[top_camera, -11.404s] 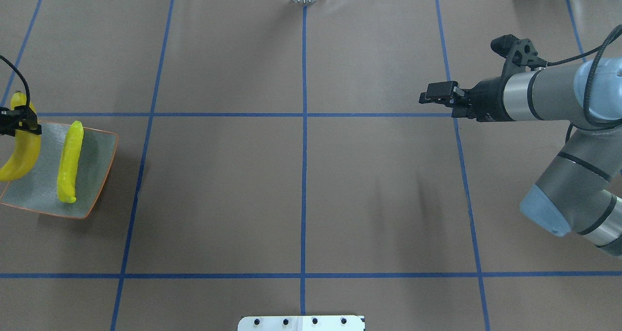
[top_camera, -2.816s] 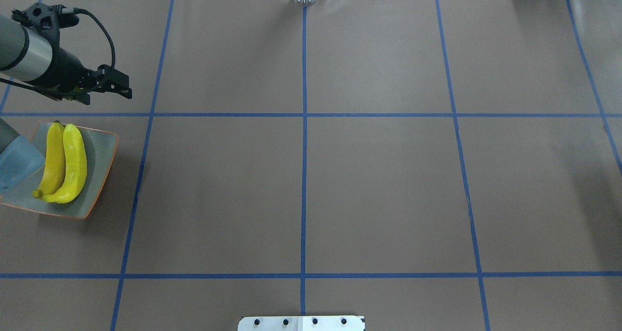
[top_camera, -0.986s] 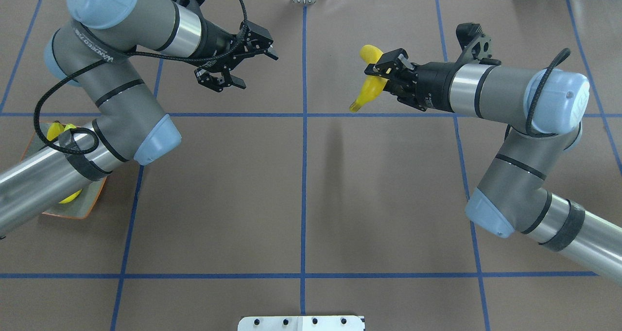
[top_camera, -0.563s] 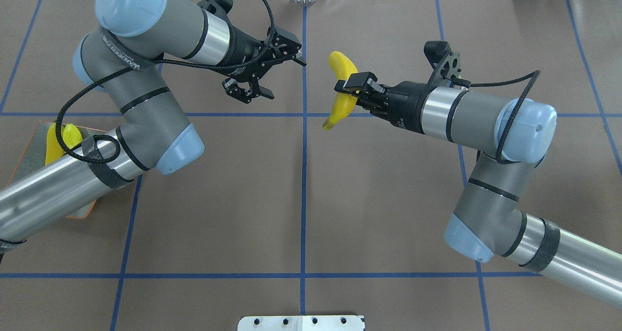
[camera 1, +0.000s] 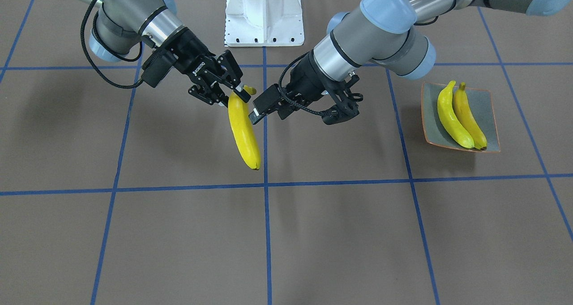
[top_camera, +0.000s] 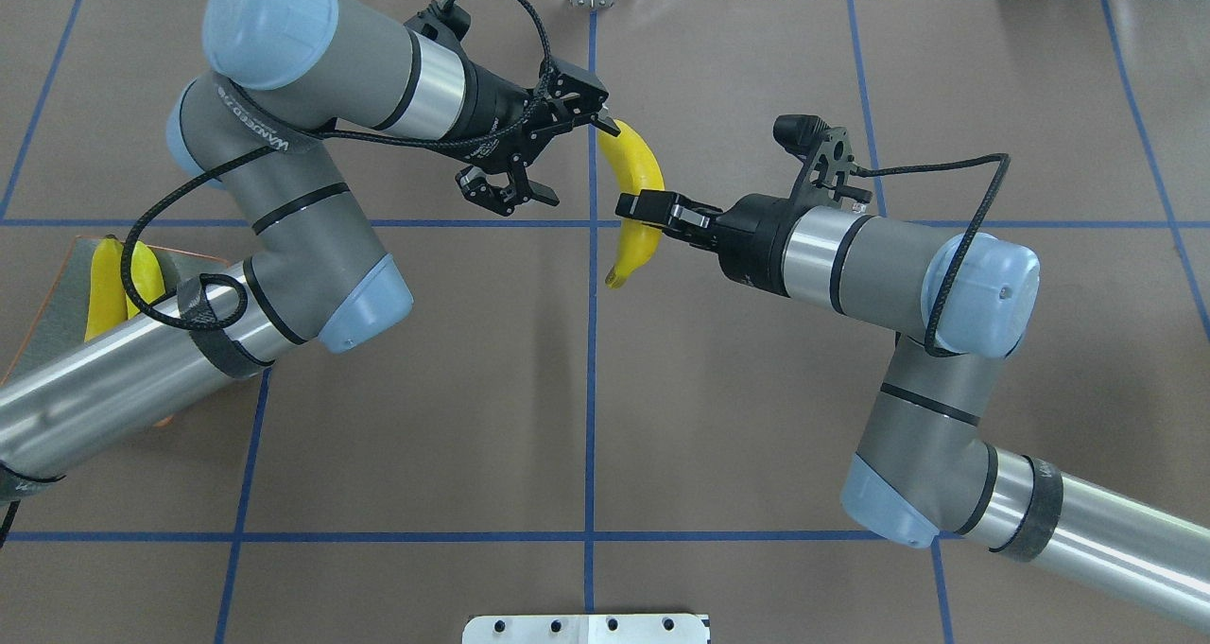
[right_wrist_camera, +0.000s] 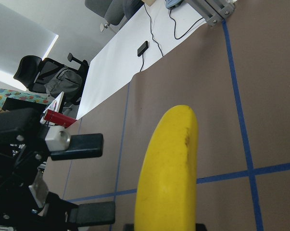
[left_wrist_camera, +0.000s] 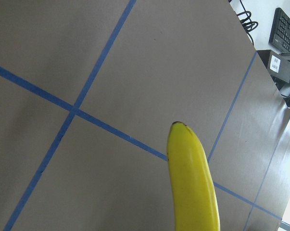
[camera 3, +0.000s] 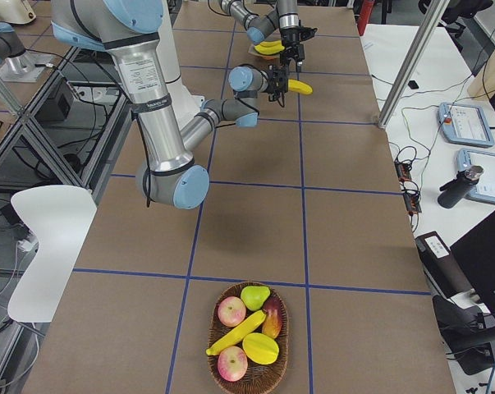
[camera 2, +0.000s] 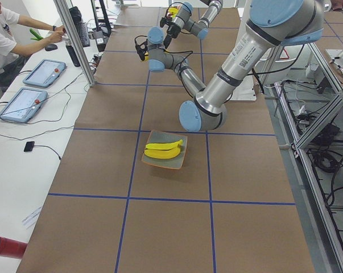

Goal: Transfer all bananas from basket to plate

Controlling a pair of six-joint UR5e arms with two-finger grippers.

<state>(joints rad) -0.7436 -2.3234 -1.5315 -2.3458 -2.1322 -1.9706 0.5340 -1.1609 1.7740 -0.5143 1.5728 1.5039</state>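
My right gripper [top_camera: 645,211] is shut on the middle of a yellow banana [top_camera: 635,190] held in the air over the table's centre line. In the front view this banana [camera 1: 244,130] hangs from my right gripper [camera 1: 233,93]. My left gripper [top_camera: 579,162] is open, and its far finger [top_camera: 591,105] lies close to the banana's far end. The plate [camera 1: 489,112] at my left holds two bananas [camera 1: 452,117] side by side. The basket [camera 3: 218,308] at my right end holds one banana [camera 3: 233,332] among other fruit.
My left arm [top_camera: 123,379] crosses over part of the plate [top_camera: 57,289] in the overhead view. The basket also has apples [camera 3: 231,312] and a pear [camera 3: 253,296]. A seated person [camera 2: 6,40] and tablets [camera 2: 43,71] are at the table's far side.
My right gripper has carried the banana further left, to the centre line. My open left gripper has moved right and now reaches the banana's far end.
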